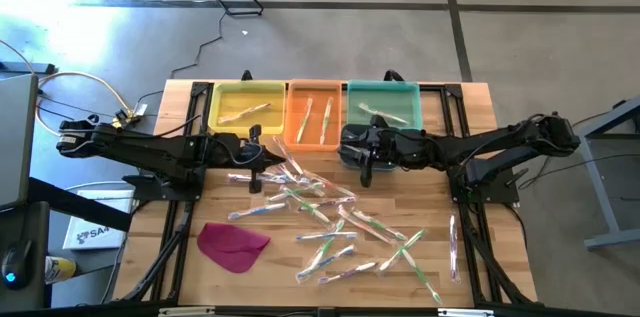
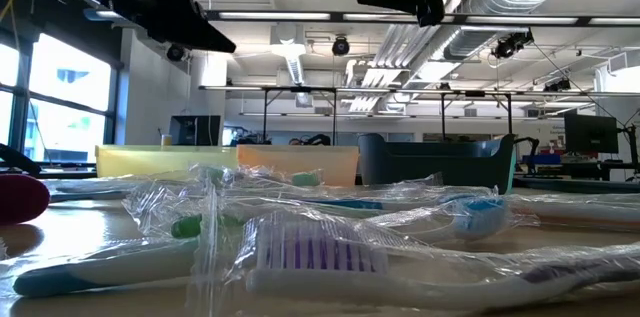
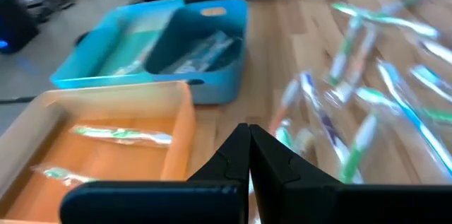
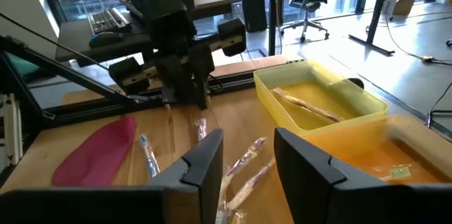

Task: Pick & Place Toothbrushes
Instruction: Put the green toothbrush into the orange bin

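Toothbrushes (image 1: 330, 219) lie scattered mid-frame on the desk (image 1: 470, 247); a few sit in the upper bins (image 1: 315, 112). Left claw (image 1: 262, 153) closed, empty; right claw (image 1: 366, 169) half-open, empty. Judged: between picks; next, descend onto one brush.

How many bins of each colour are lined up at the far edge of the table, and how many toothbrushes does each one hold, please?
Yellow bin: 1, holding 1 toothbrush
Orange bin: 1, holding 2 toothbrushes
Teal bin: 1, holding 1 toothbrush, as far as the high view shows
Total: 3 bins, 4 toothbrushes in that view
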Robot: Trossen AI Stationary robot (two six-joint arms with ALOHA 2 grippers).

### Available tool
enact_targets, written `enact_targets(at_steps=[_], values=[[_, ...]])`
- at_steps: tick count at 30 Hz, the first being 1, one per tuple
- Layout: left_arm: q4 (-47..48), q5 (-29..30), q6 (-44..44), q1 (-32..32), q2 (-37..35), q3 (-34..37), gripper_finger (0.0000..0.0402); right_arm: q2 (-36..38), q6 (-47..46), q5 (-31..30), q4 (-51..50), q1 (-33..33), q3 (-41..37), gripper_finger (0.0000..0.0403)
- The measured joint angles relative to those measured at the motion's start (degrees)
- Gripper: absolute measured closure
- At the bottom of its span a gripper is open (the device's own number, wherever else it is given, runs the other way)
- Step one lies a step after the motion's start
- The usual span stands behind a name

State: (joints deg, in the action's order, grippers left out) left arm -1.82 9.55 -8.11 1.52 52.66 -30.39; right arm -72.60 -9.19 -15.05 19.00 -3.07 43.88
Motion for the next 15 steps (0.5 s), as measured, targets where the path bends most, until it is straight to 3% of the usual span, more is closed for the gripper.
enact_targets(at_steps=[11, 15], values=[[3.88, -1.67, -3.11, 0.00, 0.09, -2.35, 0.0401, 0.00, 1.97, -0.02, 0.71, 0.07, 0.00, 0.0283], [9.73, -6.68, -6.80, -0.03, 0.09, -5.49, 0.0401, 0.00, 5.74, -0.04, 3.32, 0.07, 0.00, 0.0283]])
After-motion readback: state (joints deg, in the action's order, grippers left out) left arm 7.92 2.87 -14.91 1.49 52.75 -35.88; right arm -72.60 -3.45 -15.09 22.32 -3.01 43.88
